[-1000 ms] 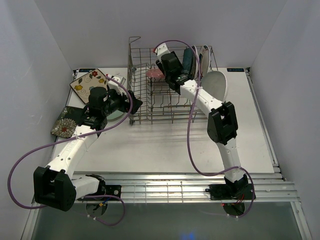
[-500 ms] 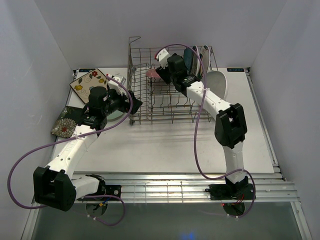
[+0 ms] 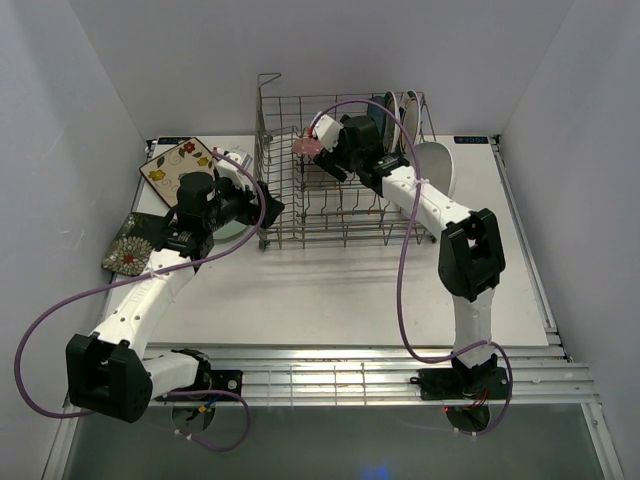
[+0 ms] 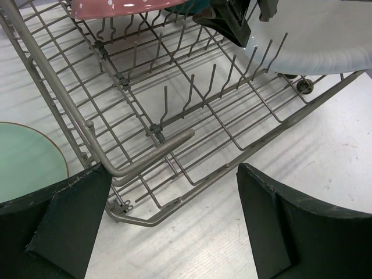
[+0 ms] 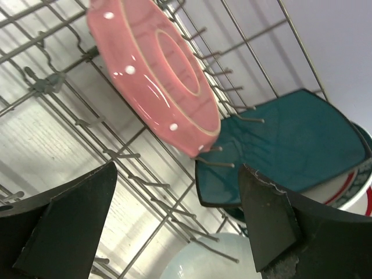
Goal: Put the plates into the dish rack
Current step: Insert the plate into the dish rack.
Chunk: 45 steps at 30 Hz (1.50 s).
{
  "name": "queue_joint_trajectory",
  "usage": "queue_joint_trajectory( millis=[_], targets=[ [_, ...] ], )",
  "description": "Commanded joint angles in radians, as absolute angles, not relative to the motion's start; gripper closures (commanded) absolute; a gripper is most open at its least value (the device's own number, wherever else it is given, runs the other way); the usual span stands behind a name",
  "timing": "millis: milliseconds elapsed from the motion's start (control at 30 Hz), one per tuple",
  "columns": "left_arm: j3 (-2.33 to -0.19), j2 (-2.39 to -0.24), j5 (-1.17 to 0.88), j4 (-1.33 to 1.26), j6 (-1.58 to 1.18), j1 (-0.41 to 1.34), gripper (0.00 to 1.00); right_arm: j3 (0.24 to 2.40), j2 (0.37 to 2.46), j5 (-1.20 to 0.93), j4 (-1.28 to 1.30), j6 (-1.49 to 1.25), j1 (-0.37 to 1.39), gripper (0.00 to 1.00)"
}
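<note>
The grey wire dish rack (image 3: 340, 200) stands at the back middle of the table. A pink dotted plate (image 5: 154, 70) leans among its tines near the back left, also seen as a pink plate (image 3: 308, 147) from above. My right gripper (image 5: 177, 221) is open just short of it, holding nothing. A dark teal square plate (image 5: 285, 145) and a red-rimmed plate (image 5: 354, 186) stand behind it. The white oval plate (image 3: 435, 170) leans at the rack's right side. My left gripper (image 4: 174, 221) is open and empty over the rack's front left corner, beside the mint plate (image 4: 23, 157).
A cream floral square plate (image 3: 178, 165) lies at the back left of the table, and a dark floral plate (image 3: 128, 252) sits nearer, by the left wall. The rack's tall wire sides (image 3: 268, 110) rise around my right gripper. White walls close in both sides.
My right gripper has moved, open, to just short of the pink plate, which stays among the tines. Its elbow has swung to the right. The left arm has not moved.
</note>
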<state>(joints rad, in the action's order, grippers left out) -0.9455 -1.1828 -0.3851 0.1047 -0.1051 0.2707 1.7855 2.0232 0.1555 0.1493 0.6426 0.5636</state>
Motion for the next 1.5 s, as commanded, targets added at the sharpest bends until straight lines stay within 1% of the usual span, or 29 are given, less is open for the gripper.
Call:
queue_joint_trajectory(
  millis=[0,200,267,300,367,400,533,567,700,733,800,833,933,967,1067,1100,1167,1200,1267,1300,1467],
  targets=[
    [-0.996,-1.126,-0.407,0.063,-0.091,0.284,0.02,1.818,2.017,0.031,0.134,0.689,0.549,0.1],
    [-0.992,-1.112,-0.408,0.069,-0.086,0.284,0.02,1.839,2.062,0.011,0.129,0.77,0.549,0.09],
    [-0.992,-1.112,-0.41,0.069,-0.084,0.284,0.02,1.887,2.097,0.009,0.153,0.793,0.549,0.02],
    [-0.992,-1.112,-0.41,0.069,-0.084,0.282,0.02,1.902,2.109,0.008,0.161,0.801,0.549,0.0],
    [-0.991,-1.112,-0.408,0.069,-0.083,0.284,0.02,1.954,2.143,0.008,0.189,0.814,0.549,0.0],
    [-0.989,-1.111,-0.41,0.069,-0.083,0.284,0.02,1.976,2.154,-0.027,0.213,0.824,0.549,0.0],
    [-0.988,-1.108,-0.405,0.067,-0.08,0.284,0.02,2.055,2.21,-0.021,0.245,0.853,0.549,0.0],
    [-0.988,-1.109,-0.403,0.067,-0.078,0.284,0.02,2.09,2.232,-0.023,0.253,0.856,0.549,0.02],
    [-0.989,-1.111,-0.403,0.066,-0.075,0.284,0.02,2.143,2.27,-0.023,0.264,0.877,0.549,0.17],
    [-0.989,-1.112,-0.402,0.066,-0.075,0.282,0.02,2.151,2.276,-0.021,0.264,0.887,0.549,0.23],
    [-0.991,-1.114,-0.403,0.066,-0.075,0.284,0.02,2.169,2.29,-0.021,0.262,0.893,0.549,0.28],
    [-0.989,-1.114,-0.403,0.066,-0.075,0.282,0.02,2.174,2.295,-0.021,0.262,0.896,0.549,0.33],
    [-0.991,-1.115,-0.402,0.067,-0.074,0.282,0.02,2.177,2.306,-0.025,0.258,0.899,0.549,0.41],
    [-0.992,-1.115,-0.4,0.067,-0.074,0.282,0.02,2.183,2.315,-0.028,0.262,0.902,0.549,0.49],
    [-0.994,-1.117,-0.4,0.069,-0.074,0.282,0.02,2.183,2.319,-0.029,0.268,0.904,0.549,0.54],
    [-0.996,-1.118,-0.402,0.069,-0.074,0.284,0.02,2.183,2.322,-0.031,0.273,0.904,0.549,0.6],
    [-0.996,-1.12,-0.402,0.067,-0.074,0.284,0.02,2.18,2.322,-0.031,0.275,0.905,0.549,0.68],
    [-0.994,-1.12,-0.403,0.067,-0.075,0.284,0.02,2.175,2.322,-0.028,0.272,0.905,0.551,0.75],
    [-0.996,-1.121,-0.402,0.067,-0.074,0.284,0.02,2.174,2.322,-0.015,0.259,0.904,0.551,0.83],
    [-0.996,-1.121,-0.402,0.067,-0.075,0.282,0.02,2.172,2.319,-0.009,0.25,0.902,0.551,0.92],
    [-0.997,-1.123,-0.399,0.066,-0.075,0.282,0.02,2.126,2.296,0.069,0.151,0.877,0.552,0.92]
  ],
)
